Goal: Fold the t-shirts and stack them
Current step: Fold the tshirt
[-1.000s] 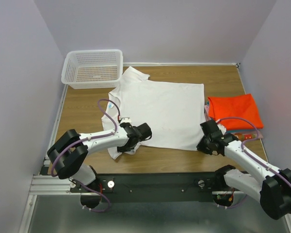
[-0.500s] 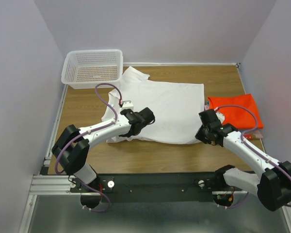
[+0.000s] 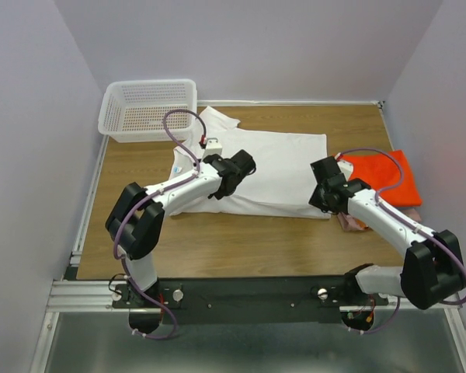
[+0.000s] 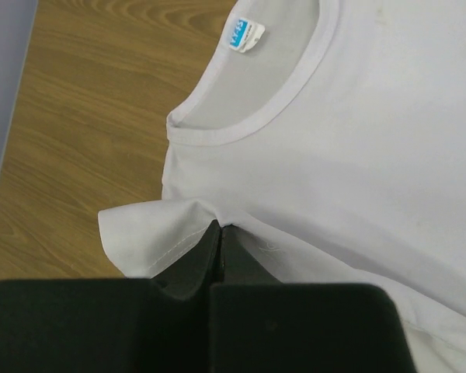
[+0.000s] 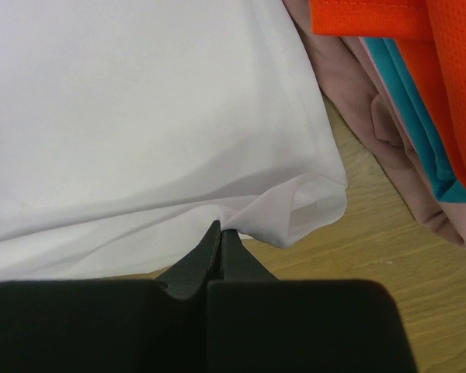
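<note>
The white t-shirt (image 3: 276,167) lies spread across the middle of the table, its near edge lifted and only partly folded over the rest. My left gripper (image 3: 231,177) is shut on the shirt's near sleeve edge; in the left wrist view (image 4: 220,227) the pinched cloth (image 4: 151,229) rises just below the collar (image 4: 256,124). My right gripper (image 3: 324,198) is shut on the shirt's bottom hem corner (image 5: 295,210). A stack of folded tees lies at the right: orange-red (image 3: 388,175) on top, teal (image 5: 419,101) and pink (image 5: 373,116) beneath.
A white plastic mesh basket (image 3: 148,109) stands at the back left. The wooden table (image 3: 241,249) is walled by pale panels on the left, back and right. The stack sits close to the right arm's wrist.
Both grippers have carried the shirt's near edge away from me, over the rest of the shirt. The shirt's visible area has shrunk to about three-quarters of its depth.
</note>
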`<state>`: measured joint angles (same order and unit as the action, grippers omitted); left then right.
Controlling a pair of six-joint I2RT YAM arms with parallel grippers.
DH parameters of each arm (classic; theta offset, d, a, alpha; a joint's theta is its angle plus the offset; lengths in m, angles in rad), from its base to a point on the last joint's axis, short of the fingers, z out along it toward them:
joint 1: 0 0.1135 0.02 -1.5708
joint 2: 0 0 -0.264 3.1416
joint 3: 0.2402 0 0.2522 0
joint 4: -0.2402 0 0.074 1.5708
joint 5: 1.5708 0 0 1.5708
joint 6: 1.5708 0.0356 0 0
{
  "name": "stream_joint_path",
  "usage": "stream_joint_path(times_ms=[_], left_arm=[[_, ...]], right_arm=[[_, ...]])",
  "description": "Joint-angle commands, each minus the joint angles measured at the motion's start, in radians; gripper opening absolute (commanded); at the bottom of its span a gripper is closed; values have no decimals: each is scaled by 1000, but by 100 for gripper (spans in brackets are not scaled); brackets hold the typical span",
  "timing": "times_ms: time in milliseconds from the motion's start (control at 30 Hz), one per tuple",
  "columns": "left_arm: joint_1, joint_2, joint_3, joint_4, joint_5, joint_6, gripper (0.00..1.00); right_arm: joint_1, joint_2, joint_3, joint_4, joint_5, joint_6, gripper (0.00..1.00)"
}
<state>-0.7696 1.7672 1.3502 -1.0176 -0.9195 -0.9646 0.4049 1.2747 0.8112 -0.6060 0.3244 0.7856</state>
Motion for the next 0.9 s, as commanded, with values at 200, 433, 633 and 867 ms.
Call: stream_joint_path(times_ms=[200, 433, 633, 867], left_arm=[[4, 66, 82, 174, -166, 184, 0], [6, 61, 46, 398, -157, 430, 0], [10, 69, 26, 591, -101, 616, 0], [49, 136, 58, 633, -88, 656, 0]], right_arm=[[2, 68, 46, 29, 56, -28, 0], [-9, 104, 78, 31, 67, -49, 0], [-34, 130, 105, 32, 65, -74, 1], [-54, 183, 121, 37, 59, -80, 1]])
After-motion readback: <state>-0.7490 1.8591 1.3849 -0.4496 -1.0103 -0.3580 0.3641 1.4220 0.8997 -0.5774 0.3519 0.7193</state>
